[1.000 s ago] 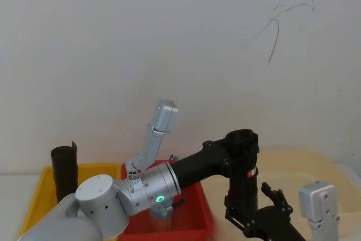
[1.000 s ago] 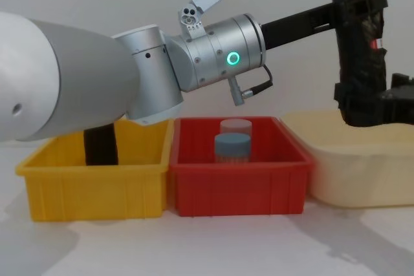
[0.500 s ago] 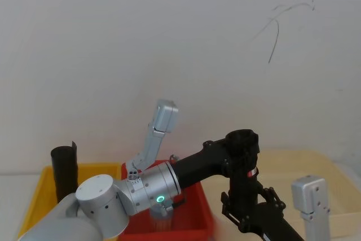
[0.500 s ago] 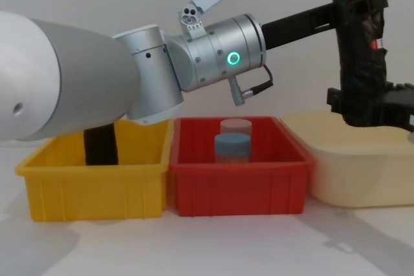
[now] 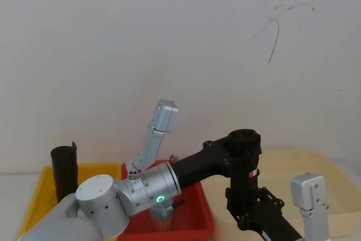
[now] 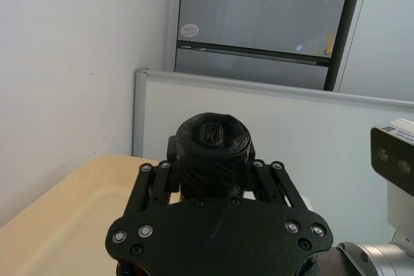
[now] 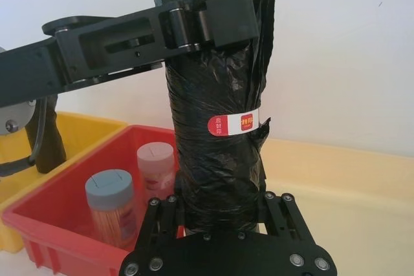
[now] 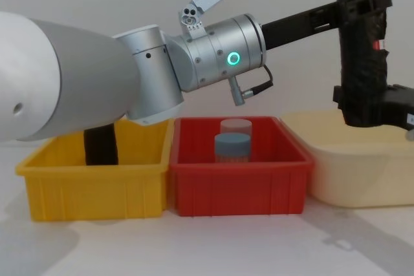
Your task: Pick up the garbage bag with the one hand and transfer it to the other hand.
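Got jaws of left gripper [image 6: 213, 172] clamped tight on top end of garbage bag [image 7: 213, 82]. Got jaws of right gripper [image 7: 218, 205] closed in on its base, touching both sides. Held upright in mid-air, red-and-white label [image 7: 233, 123] showing, above cream tub [image 8: 343, 179], right of red bin [image 8: 236, 185].

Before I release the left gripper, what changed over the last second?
The right gripper slid toward the robot's left and closed in around the base of the garbage bag, apparently gripping it now. The left gripper stays clamped near the bag's top, bag upright. The jars in the red bin and the black roll in the yellow bin have not moved.
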